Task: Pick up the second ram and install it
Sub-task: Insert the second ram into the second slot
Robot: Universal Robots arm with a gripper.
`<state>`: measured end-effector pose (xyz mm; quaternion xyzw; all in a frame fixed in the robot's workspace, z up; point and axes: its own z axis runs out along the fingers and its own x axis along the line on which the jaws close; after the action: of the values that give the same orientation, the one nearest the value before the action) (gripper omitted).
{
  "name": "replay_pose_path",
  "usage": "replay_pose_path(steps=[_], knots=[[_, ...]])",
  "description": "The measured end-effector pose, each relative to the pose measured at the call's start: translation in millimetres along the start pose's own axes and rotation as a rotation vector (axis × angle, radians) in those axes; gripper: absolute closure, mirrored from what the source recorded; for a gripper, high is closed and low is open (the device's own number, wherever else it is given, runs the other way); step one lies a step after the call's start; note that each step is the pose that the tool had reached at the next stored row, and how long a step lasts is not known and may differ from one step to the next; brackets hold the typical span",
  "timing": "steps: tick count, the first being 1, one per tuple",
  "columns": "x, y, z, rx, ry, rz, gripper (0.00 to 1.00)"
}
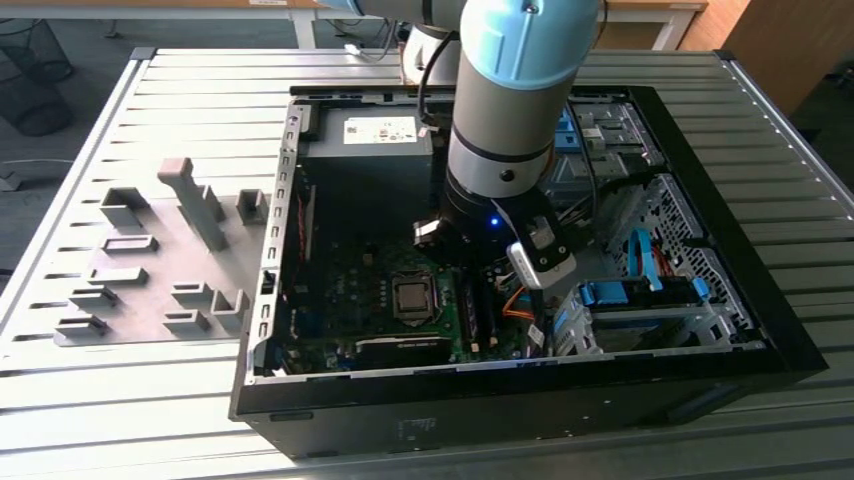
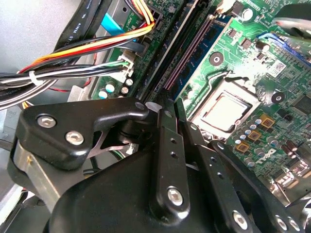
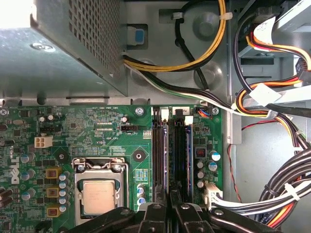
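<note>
While nearly closed, the claw [image 3: 170, 204] hovers over the memory slots [image 3: 172, 145] at the motherboard's [image 3: 97, 126] cable-side edge. The ram [image 3: 165, 145], apparently edge-on below, may be gripped; seating seems underway, calling for a straight press.

I've got the arm [image 1: 514, 110] down inside the open computer case [image 1: 747, 310], right above the memory slots [image 3: 175, 145]. Cramped here. Cable bundle [image 3: 272, 97] crowds one side of the slots, yellow, orange and black leads draped across the case wall. The metal power supply box [image 3: 63, 48] overhangs the board's edge. The processor socket [image 3: 99, 187] sits just beside the slots, low, no obstruction. In the exterior view, the drive cage [image 1: 654, 290] walls off the exterior view's right. Grey fixture blocks [image 1: 174, 260] stand outside the case, well apart.
</note>
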<state>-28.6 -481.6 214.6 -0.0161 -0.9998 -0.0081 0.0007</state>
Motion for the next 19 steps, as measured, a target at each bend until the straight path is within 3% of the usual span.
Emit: replay_pose_path(steps=[19], knots=[[0.5, -0.1, 3.9, -0.0025, 0.0004, -0.003, 0.86]])
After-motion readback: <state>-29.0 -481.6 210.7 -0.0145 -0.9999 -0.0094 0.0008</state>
